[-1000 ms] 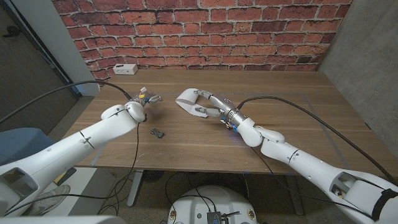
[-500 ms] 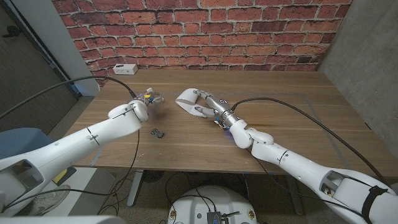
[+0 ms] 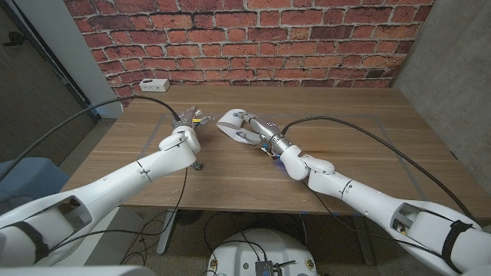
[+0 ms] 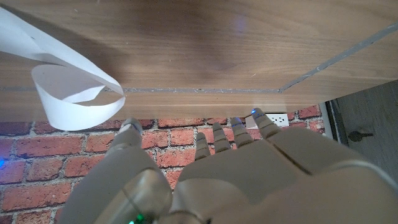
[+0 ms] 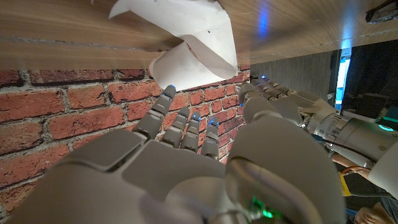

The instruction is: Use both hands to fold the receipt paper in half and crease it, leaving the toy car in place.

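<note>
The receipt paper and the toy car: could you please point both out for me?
receipt paper (image 3: 230,123), head view, on its curled white loop.
toy car (image 3: 198,164), head view, on the part showing beside the left arm.

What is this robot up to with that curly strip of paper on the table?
A two-armed robot is working on a curled receipt paper on a wooden table. Its right hand is at the paper, though whether it grips it cannot be told. Its left hand is beside the paper with fingers apart. The paper is not yet folded. A small toy car sits nearer the robot.
</note>
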### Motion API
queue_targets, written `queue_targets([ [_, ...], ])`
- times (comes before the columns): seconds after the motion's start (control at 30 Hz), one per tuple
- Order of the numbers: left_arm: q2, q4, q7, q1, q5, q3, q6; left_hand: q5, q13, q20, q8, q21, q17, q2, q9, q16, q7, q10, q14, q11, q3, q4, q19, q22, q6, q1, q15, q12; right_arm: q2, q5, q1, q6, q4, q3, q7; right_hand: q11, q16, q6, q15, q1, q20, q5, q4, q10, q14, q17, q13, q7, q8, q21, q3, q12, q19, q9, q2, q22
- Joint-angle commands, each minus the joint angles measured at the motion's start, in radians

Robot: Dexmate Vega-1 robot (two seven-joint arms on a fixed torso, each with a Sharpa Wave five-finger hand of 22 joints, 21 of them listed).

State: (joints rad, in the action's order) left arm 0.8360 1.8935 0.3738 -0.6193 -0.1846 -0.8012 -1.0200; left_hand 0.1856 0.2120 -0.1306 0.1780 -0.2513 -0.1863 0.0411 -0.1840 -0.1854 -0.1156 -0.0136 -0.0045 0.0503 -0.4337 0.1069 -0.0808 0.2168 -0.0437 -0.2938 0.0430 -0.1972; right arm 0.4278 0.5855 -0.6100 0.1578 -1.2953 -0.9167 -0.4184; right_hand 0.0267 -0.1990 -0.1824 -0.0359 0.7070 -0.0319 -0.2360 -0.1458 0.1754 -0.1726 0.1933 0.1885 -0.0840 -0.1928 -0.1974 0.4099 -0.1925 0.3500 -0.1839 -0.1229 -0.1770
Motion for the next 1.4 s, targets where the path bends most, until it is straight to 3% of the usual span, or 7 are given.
queue_targets([
  [0.03, -0.292, -0.3, 0.052, 0.095, -0.045, -0.075, -0.002, 0.012, 0.002, -0.014, 0.009, 0.0, -0.003, 0.036, -0.002, -0.01, 0.005, -0.013, 0.017, 0.004, 0.008, 0.019, 0.004, 0.004, -0.001, -0.011, 0.001, -0.014, 0.017, -0.038, 0.001, 0.096, -0.021, 0.01, -0.023, -0.001, -0.002, -0.002, -0.02, 0.0, -0.003, 0.007, 0.002, -0.001, 0.001, 0.005, 0.003, -0.004, -0.004, -0.003, -0.001, -0.003, -0.002, -0.004, -0.005, -0.001],
  [0.23, -0.231, -0.238, 0.036, 0.024, 0.033, 0.013, 0.188, 0.022, 0.003, -0.019, 0.017, -0.004, -0.007, 0.089, -0.002, -0.016, 0.007, -0.026, 0.029, -0.016, 0.054, 0.009, 0.011, 0.005, 0.009, 0.028, 0.005, -0.024, 0.015, -0.037, 0.01, 0.094, 0.003, 0.011, -0.013, -0.001, -0.002, -0.002, -0.021, 0.0, -0.004, 0.008, 0.002, -0.001, 0.002, 0.006, 0.003, -0.004, -0.003, -0.003, -0.003, -0.003, -0.003, -0.003, -0.006, -0.001],
  [0.4, -0.159, -0.187, -0.098, 0.04, 0.05, -0.009, 0.224, 0.034, 0.004, -0.036, 0.002, 0.006, -0.009, 0.114, -0.002, -0.007, 0.009, 0.006, 0.005, -0.028, 0.089, -0.003, -0.02, 0.008, -0.036, 0.064, 0.032, -0.015, 0.007, -0.037, 0.023, 0.104, 0.028, 0.005, -0.011, 0.001, -0.003, -0.001, -0.022, 0.001, -0.004, 0.009, 0.002, -0.002, 0.002, 0.006, 0.003, -0.004, -0.002, -0.003, -0.005, -0.003, -0.003, -0.003, -0.007, -0.001],
  [0.6, -0.092, -0.148, -0.347, 0.161, -0.023, -0.14, 0.132, 0.069, 0.006, -0.041, -0.008, 0.009, -0.007, 0.129, -0.001, 0.001, 0.029, 0.076, -0.045, -0.03, 0.119, 0.028, -0.032, 0.007, -0.155, 0.019, 0.039, -0.002, -0.005, -0.045, 0.038, 0.129, 0.059, 0.002, -0.016, 0.0, -0.004, 0.001, -0.023, 0.002, -0.002, 0.011, 0.002, -0.002, 0.001, 0.005, 0.003, -0.004, -0.002, -0.004, -0.006, -0.003, -0.002, -0.003, -0.007, -0.001],
  [0.83, -0.118, -0.196, -0.554, 0.311, -0.102, -0.305, -0.037, 0.09, 0.009, -0.043, 0.001, 0.016, -0.003, 0.062, -0.001, 0.006, 0.046, 0.174, -0.12, -0.059, 0.082, 0.057, -0.054, 0.004, -0.264, -0.125, 0.048, 0.005, -0.011, -0.057, 0.047, 0.143, 0.078, 0.005, -0.022, 0.0, -0.005, 0.001, -0.023, 0.002, -0.002, 0.012, 0.003, -0.003, -0.001, 0.006, 0.003, -0.004, -0.001, -0.005, -0.009, -0.003, -0.001, -0.003, -0.008, -0.001],
  [1.03, -0.173, -0.266, -0.529, 0.35, -0.174, -0.386, -0.113, 0.082, 0.01, -0.028, 0.011, 0.006, -0.002, 0.007, -0.001, -0.003, 0.059, 0.194, -0.128, -0.068, 0.046, 0.06, -0.032, 0.003, -0.293, -0.207, 0.041, -0.006, -0.009, -0.066, 0.048, 0.151, 0.081, 0.009, -0.023, 0.0, -0.006, 0.002, -0.022, 0.002, -0.002, 0.013, 0.003, -0.003, -0.001, 0.006, 0.003, -0.004, 0.0, -0.005, -0.01, -0.003, -0.001, -0.003, -0.009, -0.001],
  [1.4, -0.212, -0.314, -0.36, 0.287, -0.197, -0.335, -0.074, 0.038, 0.006, -0.005, 0.048, -0.038, 0.006, -0.039, 0.001, -0.032, 0.06, 0.069, 0.0, -0.021, 0.018, 0.055, 0.079, 0.0, -0.176, -0.322, -0.024, -0.059, -0.009, -0.059, 0.058, 0.131, 0.069, 0.009, -0.004, 0.001, -0.005, 0.014, -0.02, 0.005, -0.004, 0.016, 0.004, -0.016, 0.004, 0.006, 0.003, -0.003, 0.004, -0.005, -0.015, 0.002, -0.001, -0.003, -0.011, -0.001],
])
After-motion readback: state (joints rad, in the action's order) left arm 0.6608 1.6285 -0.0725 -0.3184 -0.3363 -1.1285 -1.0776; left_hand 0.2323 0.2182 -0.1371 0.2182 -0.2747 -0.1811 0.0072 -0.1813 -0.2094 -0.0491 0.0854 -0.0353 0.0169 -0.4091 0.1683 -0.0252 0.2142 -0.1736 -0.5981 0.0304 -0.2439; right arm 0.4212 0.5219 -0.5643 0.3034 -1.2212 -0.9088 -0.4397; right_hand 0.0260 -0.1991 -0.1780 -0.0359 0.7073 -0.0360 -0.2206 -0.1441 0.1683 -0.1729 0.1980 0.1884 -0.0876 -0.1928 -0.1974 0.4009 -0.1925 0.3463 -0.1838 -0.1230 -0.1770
